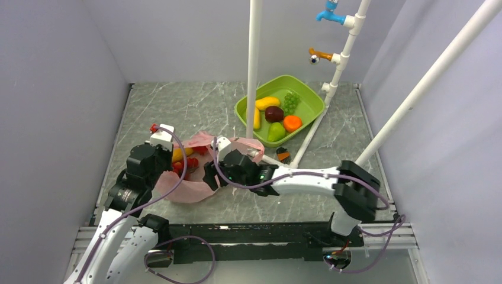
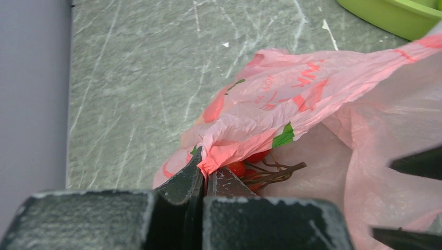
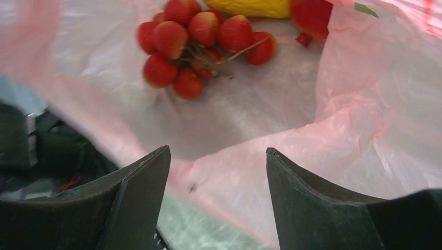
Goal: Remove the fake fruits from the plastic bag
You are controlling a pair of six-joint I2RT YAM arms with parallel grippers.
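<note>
The pink plastic bag lies on the table between my two grippers, its mouth held open. My left gripper is shut on a fold of the bag's edge; in the top view it is at the bag's left side. My right gripper is open and empty at the bag's mouth, over the lower edge of the bag. Inside lie a red grape cluster, a yellow corn cob and a red pomegranate. A green pear lies in the green tub.
The tub at the back right also holds a yellow mango, a dark maroon fruit, green grapes and an orange fruit. White pipes rise by the tub. A small orange and black object lies near the bag.
</note>
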